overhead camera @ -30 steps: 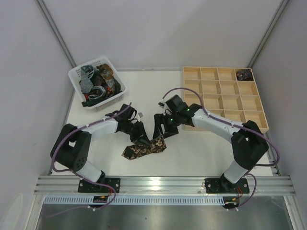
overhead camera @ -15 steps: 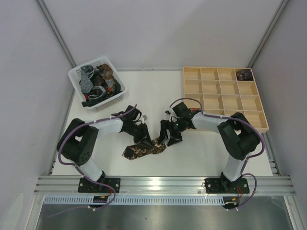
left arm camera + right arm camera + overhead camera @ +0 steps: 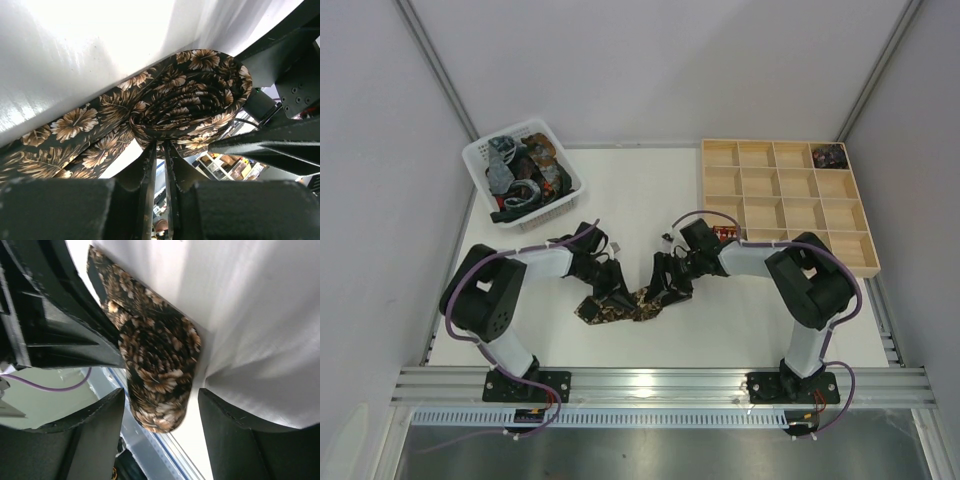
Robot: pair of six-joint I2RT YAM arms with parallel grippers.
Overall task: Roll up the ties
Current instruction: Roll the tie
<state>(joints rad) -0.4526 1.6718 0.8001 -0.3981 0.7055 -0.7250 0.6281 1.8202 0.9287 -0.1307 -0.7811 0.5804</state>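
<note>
Nearest the arms' bases, the brown tie (image 3: 620,307) is lying on the white table (image 3: 640,190), in the middle of its near half, between the two arms. Its loose length is stretching flat toward the left arm's side. Its other end is sitting wound into a tight spiral coil, with tan leaves showing on dark cloth.

The left end effector (image 3: 617,291) is reaching down onto the tie from the left. In its wrist view its two thin fingers (image 3: 149,175) are standing almost together, clenched on the lower edge of the coil.

The right end effector (image 3: 669,288) is leaning in from the opposite side, low over the table, and it is released. Its broad fingers (image 3: 92,435) are standing wide apart with the coil sitting between them. The coil is lying close against one finger, and a sliver of table is showing beside the other. The two end effectors are sitting just beside each other at the coil.

Farther back on the left, a white basket (image 3: 475,160) is holding a heap of ties (image 3: 525,175), grey, red and black patterned, tangled together. Farther back on the right, a wooden tray (image 3: 790,183) of square compartments is lying flat. A dark rolled tie (image 3: 830,155) is sitting in its far right corner compartment, and the right arm is overlapping the tray's near left corner.
</note>
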